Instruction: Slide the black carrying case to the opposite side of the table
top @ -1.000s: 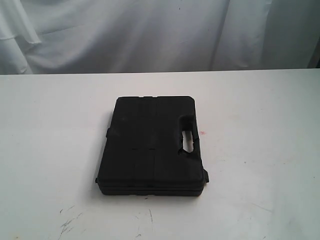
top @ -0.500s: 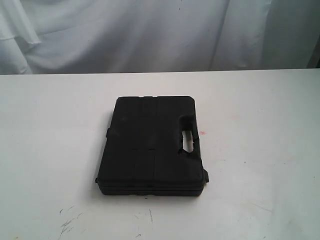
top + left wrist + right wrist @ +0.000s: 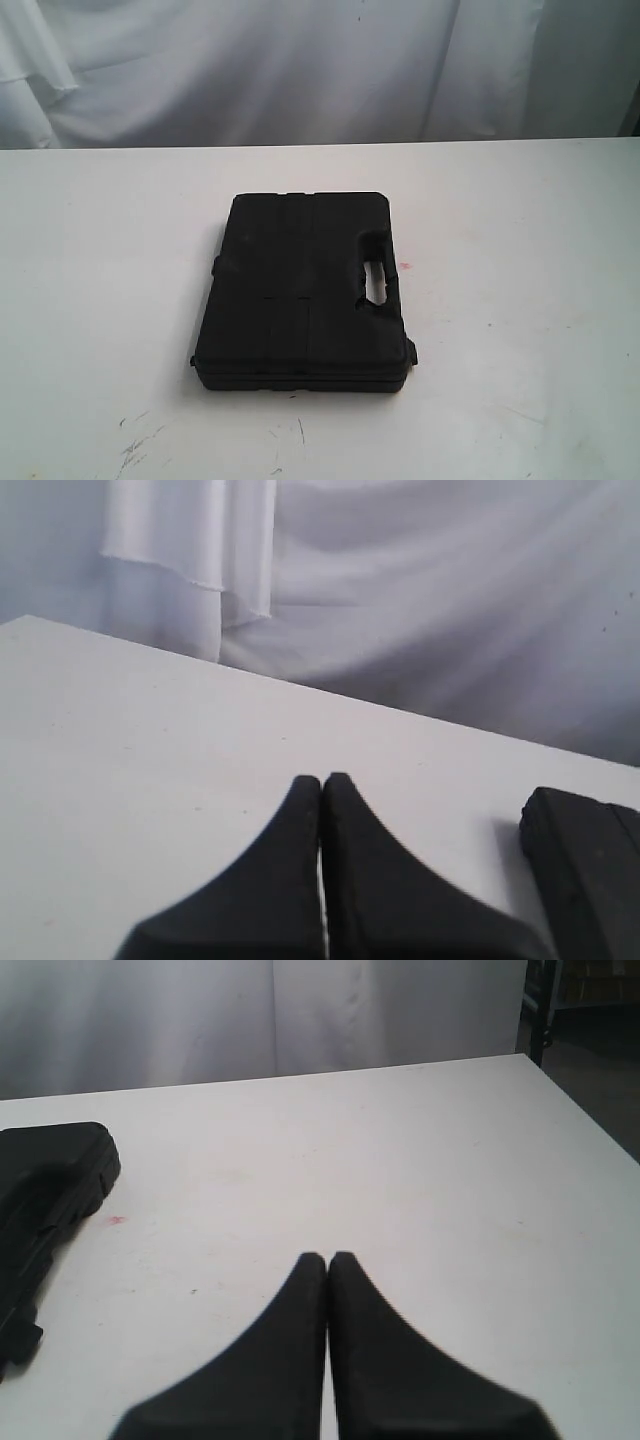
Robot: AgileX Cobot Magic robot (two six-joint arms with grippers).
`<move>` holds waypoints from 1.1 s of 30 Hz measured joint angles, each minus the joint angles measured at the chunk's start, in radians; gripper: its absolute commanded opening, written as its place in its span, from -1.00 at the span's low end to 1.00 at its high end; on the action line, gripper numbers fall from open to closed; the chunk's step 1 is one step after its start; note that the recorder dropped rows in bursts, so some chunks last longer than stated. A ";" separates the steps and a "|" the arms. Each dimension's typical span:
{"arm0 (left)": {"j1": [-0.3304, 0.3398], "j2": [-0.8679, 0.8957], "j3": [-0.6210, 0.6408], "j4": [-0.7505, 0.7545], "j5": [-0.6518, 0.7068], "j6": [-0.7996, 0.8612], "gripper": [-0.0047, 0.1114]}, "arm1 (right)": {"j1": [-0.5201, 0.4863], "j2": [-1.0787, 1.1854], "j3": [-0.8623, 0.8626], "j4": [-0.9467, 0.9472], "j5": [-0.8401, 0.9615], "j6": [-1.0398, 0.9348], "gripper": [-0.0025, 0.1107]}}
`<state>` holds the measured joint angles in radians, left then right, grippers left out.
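- Noted black carrying case [image 3: 300,295] lying flat and closed about the middle of the table [image 3: 520,300], with handle cutout [image 3: 375,283] toward the right of the exterior view.
- Found left gripper [image 3: 322,780] pressed together on nothing, hanging over bare tabletop, a corner of the case off to one side and apart.
- Found right gripper [image 3: 328,1258] likewise pinched closed and empty, case edge near but not touching.
- Judged as rigid moulded plastic, possibly weighty if loaded; unlikely to flex or crush under a push.
- Expect fair glide on the smooth white top; little risk of tipping, some of swivelling if pushed off-centre.
- Best pushed with closed fingertips low against the middle of a side wall; handle slot usable as a hook, hardly needed.
- Logged small red spot [image 3: 405,266] just beside the handle, dark scuff marks [image 3: 140,445] toward the near edge.
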<state>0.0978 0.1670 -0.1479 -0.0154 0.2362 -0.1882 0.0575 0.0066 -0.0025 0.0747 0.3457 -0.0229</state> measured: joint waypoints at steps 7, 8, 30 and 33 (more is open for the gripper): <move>0.000 -0.084 0.033 -0.038 0.079 0.146 -0.92 | 0.000 0.000 0.000 0.000 0.000 0.000 -0.96; 0.000 -0.091 0.045 -0.038 0.082 0.151 -0.92 | 0.000 0.000 0.000 0.000 0.000 0.000 -0.96; 0.000 -0.163 0.143 -0.031 0.130 0.162 -0.92 | 0.000 0.000 0.000 0.000 0.000 0.000 -0.96; 0.000 -0.163 0.143 -0.031 0.130 0.162 -0.92 | 0.000 0.000 0.000 0.000 0.000 0.000 -0.96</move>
<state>0.0978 0.0041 -0.0048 -0.0466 0.3658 -0.0266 0.0575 0.0066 -0.0025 0.0747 0.3457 -0.0229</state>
